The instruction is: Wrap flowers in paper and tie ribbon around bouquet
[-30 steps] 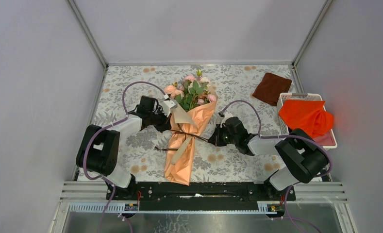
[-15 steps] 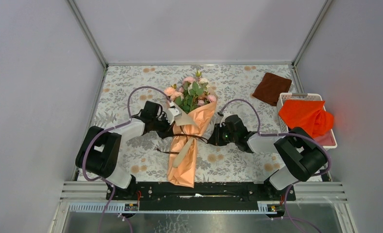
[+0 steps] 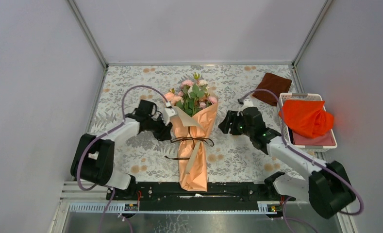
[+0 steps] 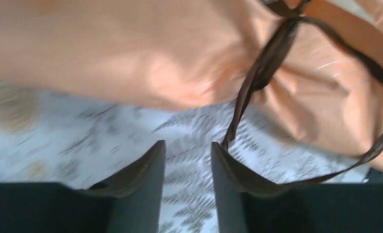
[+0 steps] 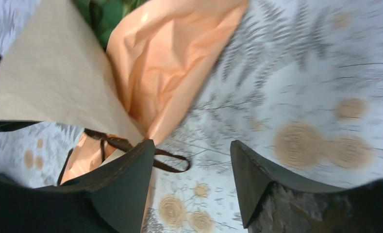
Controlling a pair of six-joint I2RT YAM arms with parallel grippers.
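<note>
Left gripper (image 4: pixel 187 145) and right gripper (image 5: pixel 191 145) both gape, empty; the bouquet (image 3: pixel 194 162) lies between the 2, its ribbon (image 3: pixel 191 141) knotted just ahead of the left tips, so tying looks done.

One bouquet (image 3: pixel 194 145), one ribbon (image 3: pixel 191 141), one brown cloth (image 3: pixel 272 88), one orange cloth (image 3: pixel 306 118), one basket (image 3: pixel 309 147), two pincers: left (image 4: pixel 188 145), right (image 5: pixel 191 145).
</note>
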